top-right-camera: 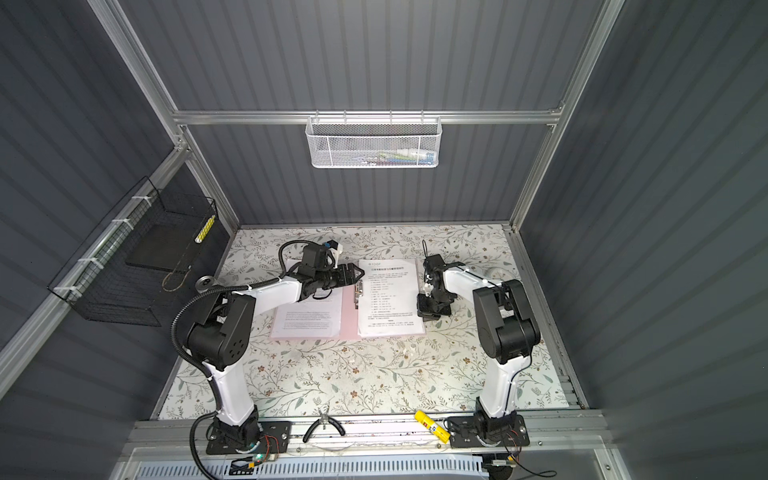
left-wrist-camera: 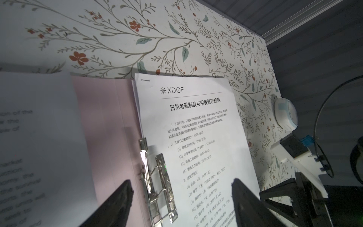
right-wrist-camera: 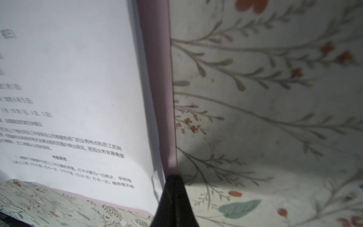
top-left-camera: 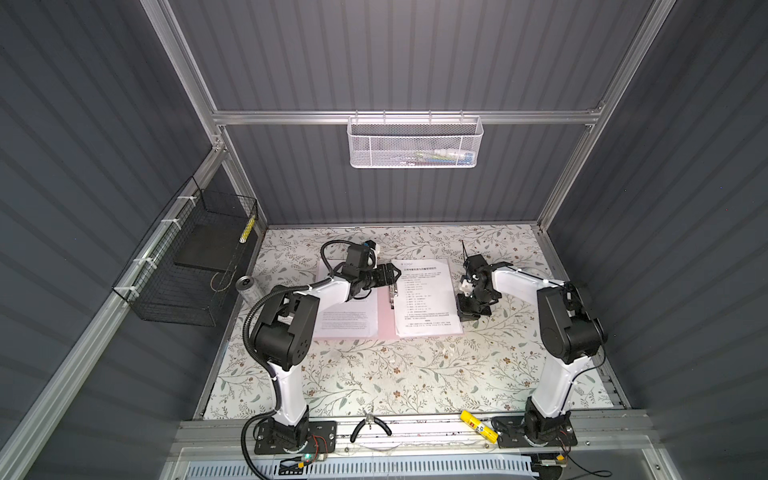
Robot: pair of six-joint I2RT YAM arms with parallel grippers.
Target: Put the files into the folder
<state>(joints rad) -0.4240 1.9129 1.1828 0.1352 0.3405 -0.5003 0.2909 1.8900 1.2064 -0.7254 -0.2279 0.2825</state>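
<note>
The folder point(top-left-camera: 381, 320) lies open on the desk point(top-left-camera: 415, 374), the files point(top-left-camera: 424, 299) on its right half. The left pincer point(top-left-camera: 394, 277) is spread, reaching in level over the metal clip point(left-wrist-camera: 157, 176) at the spine — I'd tuck the sheet edges fully under it before clamping. The right pincer point(right-wrist-camera: 173, 177) points down, pressed together at the folder's outer edge — can't tell if it nips it.

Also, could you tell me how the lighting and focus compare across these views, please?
In both top views the tablecloth is brightly lit against dark walls. In the left wrist view the headed sheet is sharp, the other sheet blurred, and the clip glints. In the right wrist view everything is dim and soft; the right gripper is a dark silhouette.
</note>
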